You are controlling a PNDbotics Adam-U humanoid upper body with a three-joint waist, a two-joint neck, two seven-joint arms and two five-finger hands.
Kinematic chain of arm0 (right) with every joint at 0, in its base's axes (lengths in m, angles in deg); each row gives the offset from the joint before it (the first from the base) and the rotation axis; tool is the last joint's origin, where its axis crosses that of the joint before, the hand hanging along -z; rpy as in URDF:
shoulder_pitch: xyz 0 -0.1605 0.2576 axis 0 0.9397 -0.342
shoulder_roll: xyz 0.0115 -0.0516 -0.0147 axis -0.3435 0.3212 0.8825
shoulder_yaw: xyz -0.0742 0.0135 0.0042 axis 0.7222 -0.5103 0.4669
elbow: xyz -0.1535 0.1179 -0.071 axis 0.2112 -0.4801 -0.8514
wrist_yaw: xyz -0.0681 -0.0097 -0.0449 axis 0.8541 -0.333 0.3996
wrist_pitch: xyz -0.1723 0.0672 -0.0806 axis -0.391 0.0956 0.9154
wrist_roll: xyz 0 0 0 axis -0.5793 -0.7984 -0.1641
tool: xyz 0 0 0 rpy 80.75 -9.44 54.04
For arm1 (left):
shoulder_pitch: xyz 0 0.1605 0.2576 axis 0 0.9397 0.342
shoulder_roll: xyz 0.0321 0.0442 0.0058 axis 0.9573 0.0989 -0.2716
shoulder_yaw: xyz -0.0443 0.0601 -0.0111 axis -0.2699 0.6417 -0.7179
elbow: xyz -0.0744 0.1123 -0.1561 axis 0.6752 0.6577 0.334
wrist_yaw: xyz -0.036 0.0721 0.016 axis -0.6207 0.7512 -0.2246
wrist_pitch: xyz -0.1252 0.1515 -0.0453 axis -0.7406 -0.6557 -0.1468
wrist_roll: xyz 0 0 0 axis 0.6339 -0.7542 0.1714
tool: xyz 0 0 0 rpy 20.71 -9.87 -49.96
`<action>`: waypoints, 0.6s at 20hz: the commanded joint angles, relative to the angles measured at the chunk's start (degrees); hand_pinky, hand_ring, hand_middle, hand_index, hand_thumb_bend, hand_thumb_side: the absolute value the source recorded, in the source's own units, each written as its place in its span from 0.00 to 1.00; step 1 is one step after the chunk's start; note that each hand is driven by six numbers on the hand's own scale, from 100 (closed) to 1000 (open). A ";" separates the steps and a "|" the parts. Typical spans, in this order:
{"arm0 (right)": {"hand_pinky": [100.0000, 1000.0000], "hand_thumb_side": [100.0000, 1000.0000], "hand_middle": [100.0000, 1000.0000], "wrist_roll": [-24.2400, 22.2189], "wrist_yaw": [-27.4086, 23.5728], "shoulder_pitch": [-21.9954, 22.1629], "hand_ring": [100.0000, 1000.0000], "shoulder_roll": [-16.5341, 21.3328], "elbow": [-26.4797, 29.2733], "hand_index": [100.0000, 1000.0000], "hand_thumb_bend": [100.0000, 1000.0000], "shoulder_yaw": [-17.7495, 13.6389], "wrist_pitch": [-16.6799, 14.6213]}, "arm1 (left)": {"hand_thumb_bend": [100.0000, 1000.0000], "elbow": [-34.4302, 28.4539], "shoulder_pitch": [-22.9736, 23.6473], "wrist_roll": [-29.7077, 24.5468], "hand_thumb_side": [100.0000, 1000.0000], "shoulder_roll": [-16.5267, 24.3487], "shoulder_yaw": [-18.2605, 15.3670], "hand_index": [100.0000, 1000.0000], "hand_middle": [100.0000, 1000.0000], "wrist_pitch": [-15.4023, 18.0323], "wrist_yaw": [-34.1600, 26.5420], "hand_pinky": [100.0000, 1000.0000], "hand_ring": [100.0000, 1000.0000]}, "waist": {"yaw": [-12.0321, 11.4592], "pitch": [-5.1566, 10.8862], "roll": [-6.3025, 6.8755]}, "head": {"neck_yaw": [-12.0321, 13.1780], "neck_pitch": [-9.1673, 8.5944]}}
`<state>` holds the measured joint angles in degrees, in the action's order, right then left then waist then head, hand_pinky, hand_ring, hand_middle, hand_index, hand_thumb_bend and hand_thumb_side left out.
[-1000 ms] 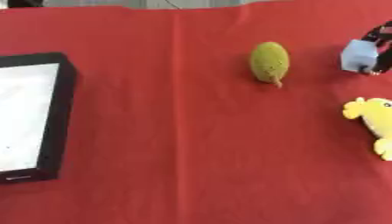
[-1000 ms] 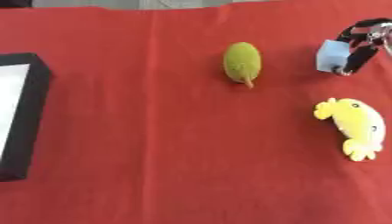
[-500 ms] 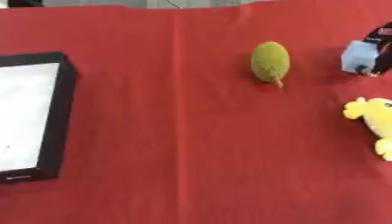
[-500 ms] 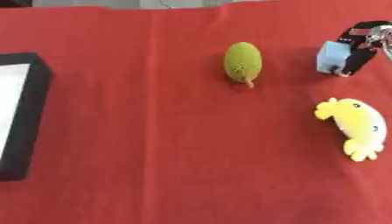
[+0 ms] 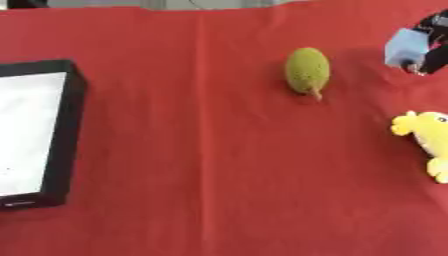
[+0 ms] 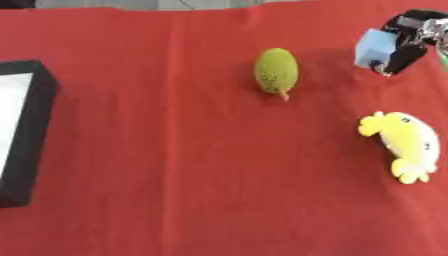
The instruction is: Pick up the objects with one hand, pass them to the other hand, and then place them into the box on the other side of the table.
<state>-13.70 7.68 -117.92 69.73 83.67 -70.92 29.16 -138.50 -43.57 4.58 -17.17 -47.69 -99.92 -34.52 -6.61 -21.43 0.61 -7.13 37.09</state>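
My right hand (image 6: 409, 41) comes in at the top right corner, its dark fingers curled round a light blue block (image 6: 371, 47), which it holds by the block's right side. A green bumpy oval fruit (image 5: 307, 70) with a short stem lies on the red cloth to the left of the block. Near the right edge, below the hand, a yellow plush toy (image 6: 406, 143) lies flat. At the far left stands a black box (image 5: 58, 131) with a white inside. My left hand shows in neither view.
A red cloth (image 5: 192, 150) covers the whole table, with a fold line running down its middle. A wide stretch of cloth lies between the box and the fruit. The table's far edge runs along the top of the picture.
The right hand and the light blue block have moved up in the picture, farther from the plush toy. The fruit, the toy and the box have stayed put.
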 commanded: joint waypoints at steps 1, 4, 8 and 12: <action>0.82 0.00 0.52 3.25 -4.96 1.28 0.70 3.14 8.71 0.49 0.00 -0.94 2.32 | 0.83 -1.46 -0.49 -0.16 0.45 1.87 0.14 0.75 0.67 0.30 0.44 0.90 0.69 | 0.16 2.12 -0.12 | 0.26 0.03; 0.80 0.00 0.52 6.57 -10.85 4.77 0.68 3.11 17.23 0.49 0.00 -0.99 5.12 | 0.83 -1.86 -0.62 -0.71 0.46 2.86 0.77 0.75 0.67 0.67 1.56 0.90 0.69 | 0.30 2.47 -0.22 | 0.26 0.36; 0.79 0.00 0.52 9.99 -16.45 9.19 0.66 2.67 28.14 0.49 0.00 0.33 8.13 | 0.84 -2.69 -1.24 -2.60 0.45 5.43 2.62 0.75 0.67 1.37 4.55 0.89 0.69 | 0.43 2.98 -0.30 | 0.30 0.64; 0.78 0.00 0.52 13.42 -19.24 12.02 0.65 1.38 36.43 0.49 0.00 1.83 11.82 | 0.85 -3.68 -2.19 -5.85 0.41 8.81 5.18 0.75 0.67 1.91 7.60 0.89 0.69 | 0.52 3.50 -0.38 | 0.47 0.72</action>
<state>-1.40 -10.47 -105.42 69.84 116.84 -68.92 39.92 -140.88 -44.94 -0.27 -11.22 -42.95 -98.24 -28.03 -6.10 -19.45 0.25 -6.83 37.69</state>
